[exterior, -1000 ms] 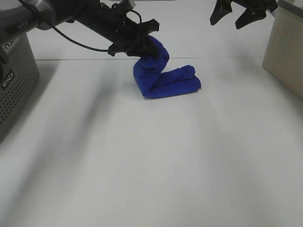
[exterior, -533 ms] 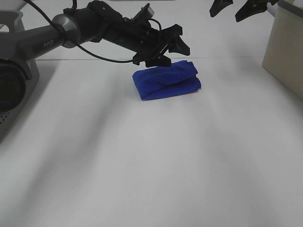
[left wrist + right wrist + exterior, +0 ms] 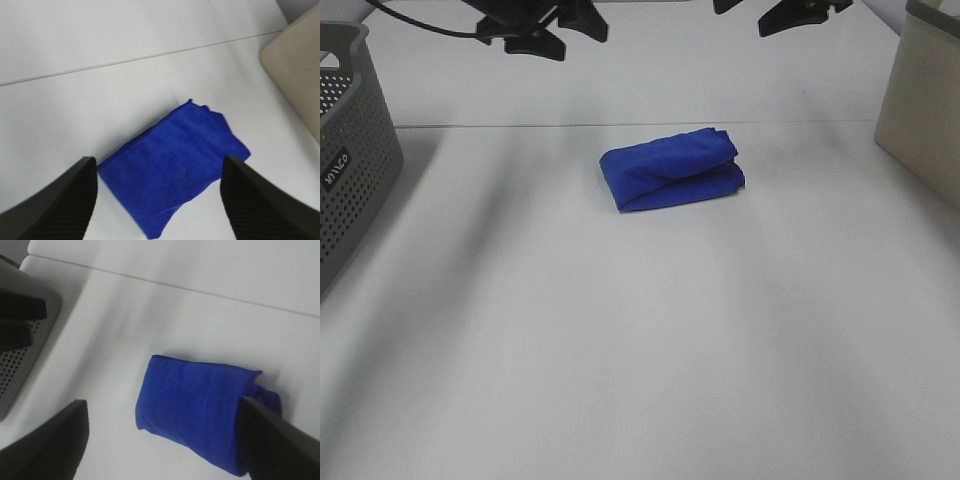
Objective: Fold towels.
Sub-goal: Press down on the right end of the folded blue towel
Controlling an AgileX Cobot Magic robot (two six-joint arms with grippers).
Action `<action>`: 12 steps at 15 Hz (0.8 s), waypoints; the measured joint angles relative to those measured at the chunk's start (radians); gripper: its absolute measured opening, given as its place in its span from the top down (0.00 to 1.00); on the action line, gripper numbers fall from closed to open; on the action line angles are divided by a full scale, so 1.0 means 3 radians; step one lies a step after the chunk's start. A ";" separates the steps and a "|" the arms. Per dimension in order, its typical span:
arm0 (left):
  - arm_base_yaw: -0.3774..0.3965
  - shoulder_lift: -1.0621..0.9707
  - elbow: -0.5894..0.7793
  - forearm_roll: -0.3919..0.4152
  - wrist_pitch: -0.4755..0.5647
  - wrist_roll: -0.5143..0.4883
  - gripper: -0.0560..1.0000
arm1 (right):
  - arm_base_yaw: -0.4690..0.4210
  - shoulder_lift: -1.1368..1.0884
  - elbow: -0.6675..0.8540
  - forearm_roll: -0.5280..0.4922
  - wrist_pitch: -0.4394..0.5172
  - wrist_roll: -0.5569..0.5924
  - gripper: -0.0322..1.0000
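Left claw (image 3: 545, 25): seen raised at the far edge of the counter, jaws spread apart, nothing held between them; the towel is framed between its two dark fingers (image 3: 55, 205) in the left wrist view.
Right claw (image 3: 780, 12): also raised at the far edge, released and empty, its fingers (image 3: 45, 445) standing wide on either side of the towel in its wrist view.
Towel (image 3: 672, 170): royal blue, plush nap, loosely bunched in an uneven, bent heap; one end shows rolled, rounded folds, the other a flat edge. It is laid on the white counter (image 3: 650, 350), between the claws and apart from both.
Grey basket (image 3: 350, 160): perforated, placed at the left, well apart from the towel.
Beige bin (image 3: 920, 100): placed at the right, well apart.
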 joint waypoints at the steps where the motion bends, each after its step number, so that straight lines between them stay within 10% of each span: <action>1: 0.0053 -0.0027 0.0000 0.0143 0.0097 -0.0083 0.34 | 0.0090 0.0080 0.0000 0.0027 0.0000 -0.0083 0.24; 12: 0.0090 -0.0043 0.0000 0.0547 0.0687 -0.0127 0.34 | 0.0210 0.0883 0.0000 -0.0167 -0.0003 -0.0193 0.25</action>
